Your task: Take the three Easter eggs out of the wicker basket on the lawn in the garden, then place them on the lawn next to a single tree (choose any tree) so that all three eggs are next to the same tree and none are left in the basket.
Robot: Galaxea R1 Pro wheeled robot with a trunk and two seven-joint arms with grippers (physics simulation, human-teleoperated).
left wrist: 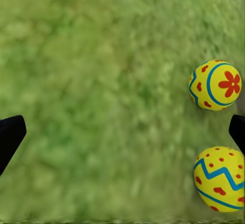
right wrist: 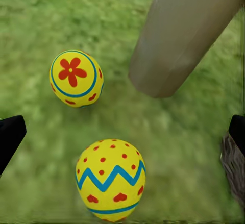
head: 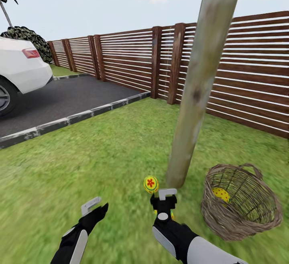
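Easter eggs (right wrist: pixel 75 77) are lying two on the lawn (head: pixel 100 155) beside the tree (head: pixel 192 107), one waiting in the wicker basket (head: pixel 241 204), as both empty pincers, left (head: pixel 94 208) and right (head: pixel 162 198), are hanging open, the right best reaching in next.

Head camera looks down over lawn (head: pixel 100 155); wrist cameras hover close above it.

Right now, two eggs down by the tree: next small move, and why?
Probably swing the right tool over to the wicker basket. Two Easter eggs, flower egg and zigzag egg, lie on the lawn beside the tree; one yellow egg shows inside the basket. Both tools look open and empty.
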